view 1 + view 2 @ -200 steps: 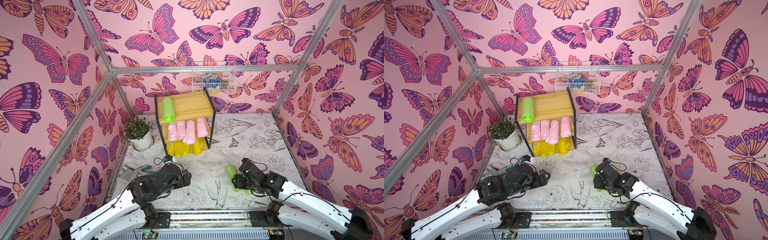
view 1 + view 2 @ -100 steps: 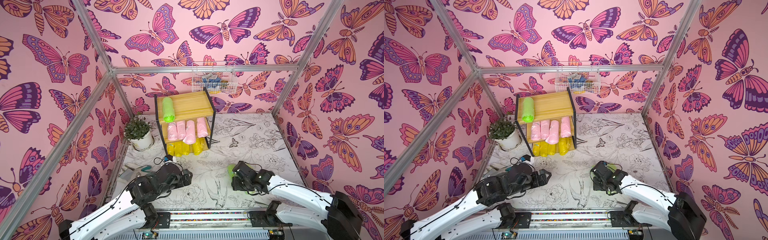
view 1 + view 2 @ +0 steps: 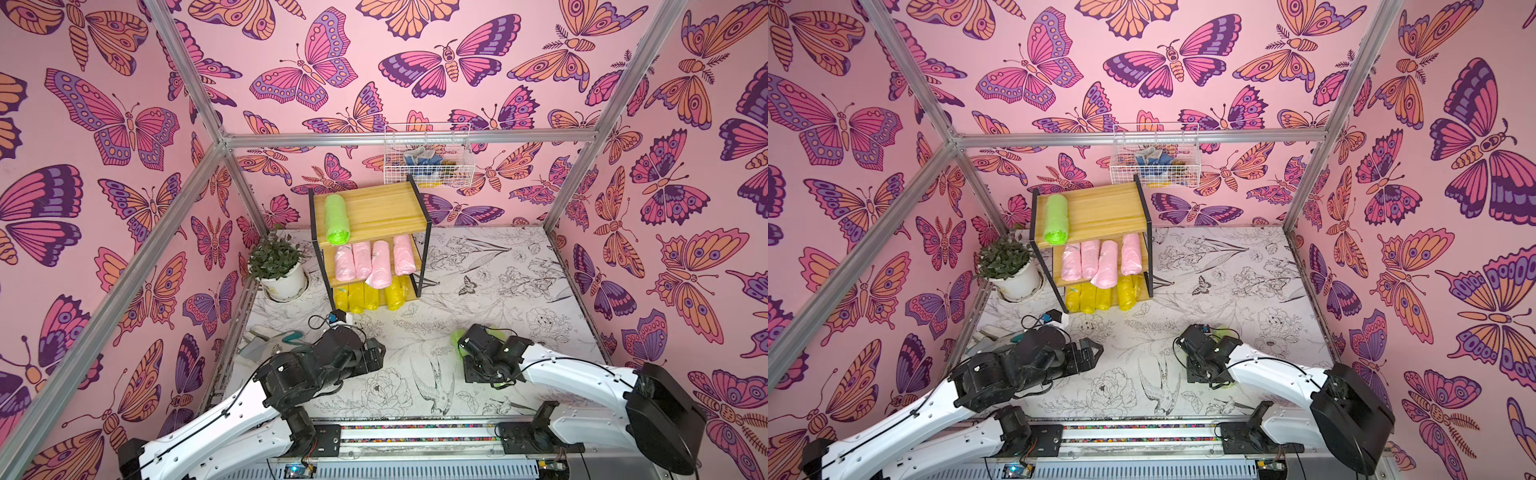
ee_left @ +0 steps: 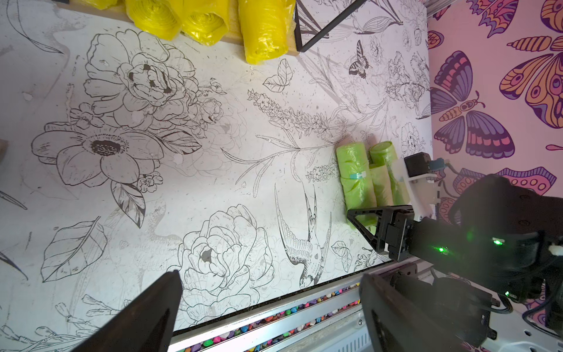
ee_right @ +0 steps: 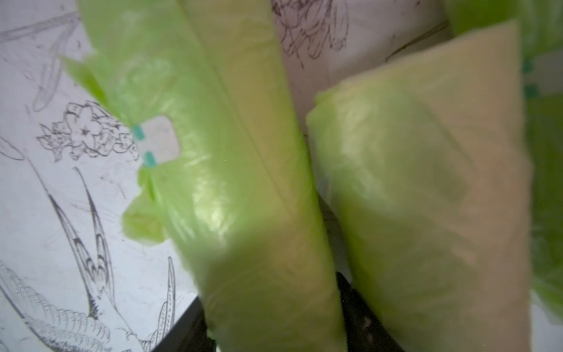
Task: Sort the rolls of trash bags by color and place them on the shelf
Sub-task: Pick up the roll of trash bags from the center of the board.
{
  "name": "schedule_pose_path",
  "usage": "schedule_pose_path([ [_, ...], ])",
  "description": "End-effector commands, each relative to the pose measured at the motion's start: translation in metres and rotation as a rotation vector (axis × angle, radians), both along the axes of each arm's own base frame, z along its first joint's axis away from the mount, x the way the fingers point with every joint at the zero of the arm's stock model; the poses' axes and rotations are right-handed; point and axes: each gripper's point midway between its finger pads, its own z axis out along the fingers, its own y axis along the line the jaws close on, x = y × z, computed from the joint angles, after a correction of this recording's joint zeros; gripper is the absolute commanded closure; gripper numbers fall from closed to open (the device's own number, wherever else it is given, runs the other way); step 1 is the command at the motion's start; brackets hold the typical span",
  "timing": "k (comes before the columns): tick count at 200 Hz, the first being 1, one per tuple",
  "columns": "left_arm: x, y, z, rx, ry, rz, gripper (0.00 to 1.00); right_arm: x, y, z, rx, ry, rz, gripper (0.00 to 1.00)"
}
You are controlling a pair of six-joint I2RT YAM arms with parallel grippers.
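Seemingly, right gripper clamps a crinkly lime-green roll; left gripper stands wide apart.

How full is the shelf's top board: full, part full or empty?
Part full: one green roll lies at one end of the top board; the rest is bare wood.

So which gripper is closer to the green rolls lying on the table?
Right. The right gripper is down on the green rolls; the left gripper hovers open off to their side, well apart.

White links, black joints, black cables, green LEDs.
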Motion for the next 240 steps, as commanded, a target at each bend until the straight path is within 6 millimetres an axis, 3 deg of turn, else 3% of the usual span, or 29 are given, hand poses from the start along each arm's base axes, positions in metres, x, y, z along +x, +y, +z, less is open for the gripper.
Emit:
schedule_pose_path([
  [1,-0.001,0.004,-0.005,-0.009,0.002,0.012,0.03,0.009,0.003,0.005,-0.013,-0.033,0.003,0.52],
  [33,-0.001,0.006,-0.007,-0.008,0.001,0.019,0.03,0.013,0.001,0.019,0.007,-0.085,0.000,0.68],
  [76,-0.001,0.005,-0.010,-0.003,0.010,0.018,0.03,0.013,0.001,0.032,0.026,-0.119,0.024,0.69],
  [92,-0.002,0.004,-0.011,-0.005,0.013,0.017,0.03,0.009,0.003,0.028,0.029,-0.090,0.048,0.62],
  [105,-0.002,0.004,-0.011,-0.007,0.015,0.018,0.03,0.006,0.003,0.023,0.011,-0.058,0.064,0.45],
  [114,-0.002,0.004,-0.011,-0.008,0.015,0.018,0.03,0.005,0.003,0.020,-0.002,-0.042,0.073,0.38],
  [164,-0.003,0.005,-0.009,-0.020,0.011,0.018,0.03,0.015,0.007,0.016,-0.061,-0.036,0.129,0.31],
  [196,-0.003,0.006,-0.009,-0.026,0.007,0.025,0.03,0.022,0.013,0.016,-0.082,-0.038,0.169,0.34],
  [240,-0.004,0.008,-0.010,-0.028,0.006,0.027,0.03,0.021,0.016,0.012,-0.068,-0.021,0.162,0.54],
])
